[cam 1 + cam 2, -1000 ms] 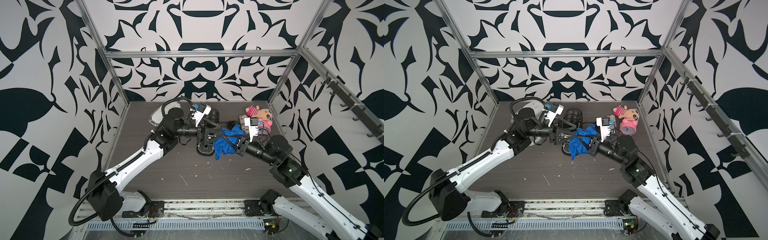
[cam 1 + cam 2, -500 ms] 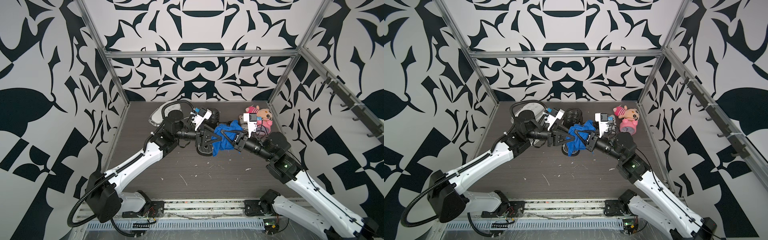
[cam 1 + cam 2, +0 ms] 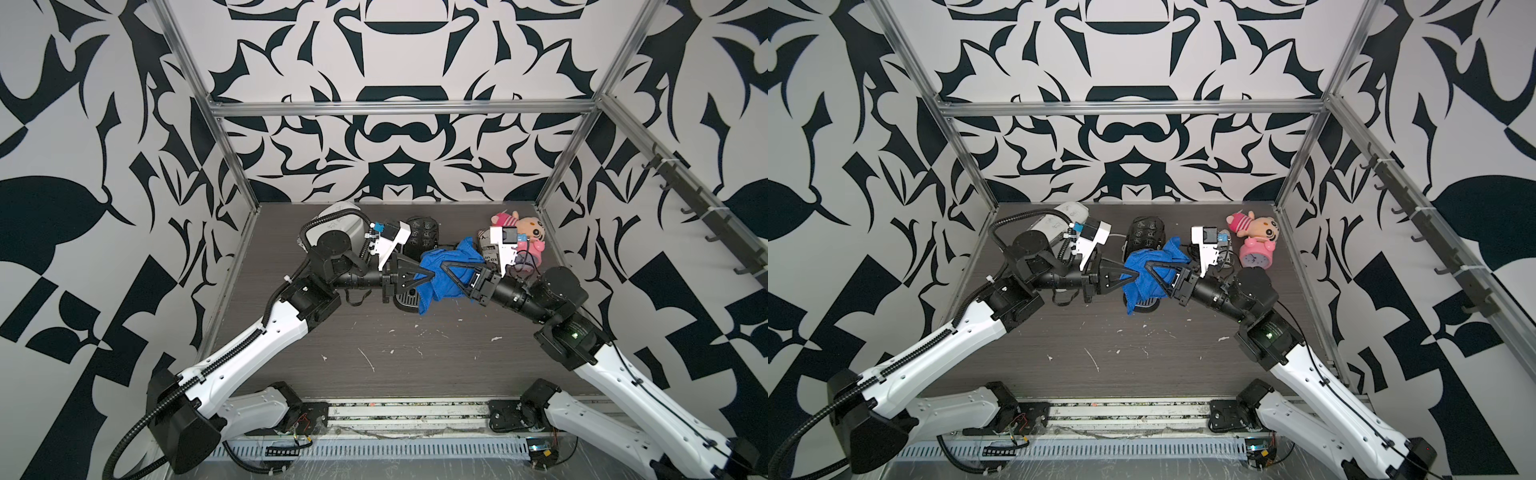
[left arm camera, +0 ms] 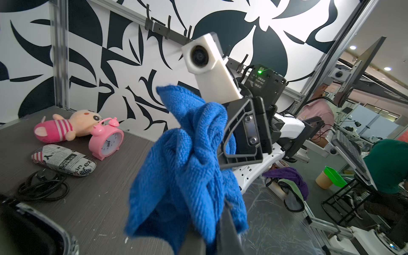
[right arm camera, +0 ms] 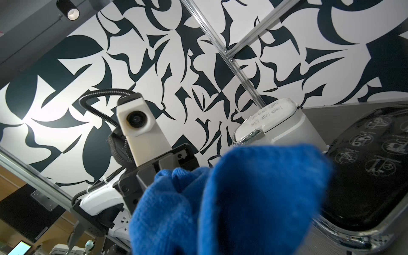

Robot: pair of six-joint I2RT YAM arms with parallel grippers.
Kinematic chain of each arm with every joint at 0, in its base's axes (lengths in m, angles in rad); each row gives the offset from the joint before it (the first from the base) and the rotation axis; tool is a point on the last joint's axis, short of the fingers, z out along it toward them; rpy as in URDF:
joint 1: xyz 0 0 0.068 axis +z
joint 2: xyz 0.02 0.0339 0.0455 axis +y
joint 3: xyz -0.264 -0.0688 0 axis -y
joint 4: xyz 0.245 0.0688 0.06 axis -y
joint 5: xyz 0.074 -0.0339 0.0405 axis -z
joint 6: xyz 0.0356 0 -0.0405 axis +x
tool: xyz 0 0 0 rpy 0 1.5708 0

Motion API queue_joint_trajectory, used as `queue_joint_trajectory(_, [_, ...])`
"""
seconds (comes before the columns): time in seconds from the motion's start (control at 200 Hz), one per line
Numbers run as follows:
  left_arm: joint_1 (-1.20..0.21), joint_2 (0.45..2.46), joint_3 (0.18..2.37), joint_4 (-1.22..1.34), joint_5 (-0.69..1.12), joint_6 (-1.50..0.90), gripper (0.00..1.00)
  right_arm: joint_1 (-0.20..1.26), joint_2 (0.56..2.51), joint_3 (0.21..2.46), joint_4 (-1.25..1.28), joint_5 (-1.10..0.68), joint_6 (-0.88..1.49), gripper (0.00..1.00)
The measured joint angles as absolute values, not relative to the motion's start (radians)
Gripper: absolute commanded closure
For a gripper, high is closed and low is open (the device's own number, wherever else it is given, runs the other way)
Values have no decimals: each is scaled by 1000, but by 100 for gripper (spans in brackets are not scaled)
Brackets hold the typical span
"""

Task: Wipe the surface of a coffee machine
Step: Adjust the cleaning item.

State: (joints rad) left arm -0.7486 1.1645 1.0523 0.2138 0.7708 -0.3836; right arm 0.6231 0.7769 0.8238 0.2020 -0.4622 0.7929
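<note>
One cloth (image 3: 436,284), one coffee machine (image 3: 422,235), one plush toy (image 3: 1262,226), one clock (image 3: 1256,255)

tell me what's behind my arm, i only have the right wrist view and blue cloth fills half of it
Observer: A pink alarm clock stands beside a plush toy in the far right corner of the table.
Operator: does the left arm have the cloth
Observer: Yes, the left gripper has its fingers shut on the blue cloth, close by the coffee machine.
</note>
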Motion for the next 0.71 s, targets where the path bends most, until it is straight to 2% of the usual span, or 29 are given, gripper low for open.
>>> queue_joint_trajectory(0.045, [-749,1164,1052,204,768,-376,100,624,773,822,205,-468,798,77])
queue_joint_trajectory(0.1, [-749,1164,1052,200,762,-367,100,624,774,815,216,-474,808,60])
queue_joint_trajectory(0.125, [-749,1164,1052,199,761,-365,100,623,774,811,224,-476,809,56])
queue_joint_trajectory(0.21, [-748,1164,1052,197,752,-362,100,617,779,802,246,-489,816,50])
queue_joint_trajectory(0.585, [-729,1164,1052,199,733,-371,100,615,764,760,310,-535,825,50])
queue_joint_trajectory(0.62, [-728,1164,1052,199,732,-374,100,615,760,757,311,-539,824,54])
queue_joint_trajectory(0.705, [-725,1168,1052,204,732,-378,100,615,760,757,318,-547,810,84])
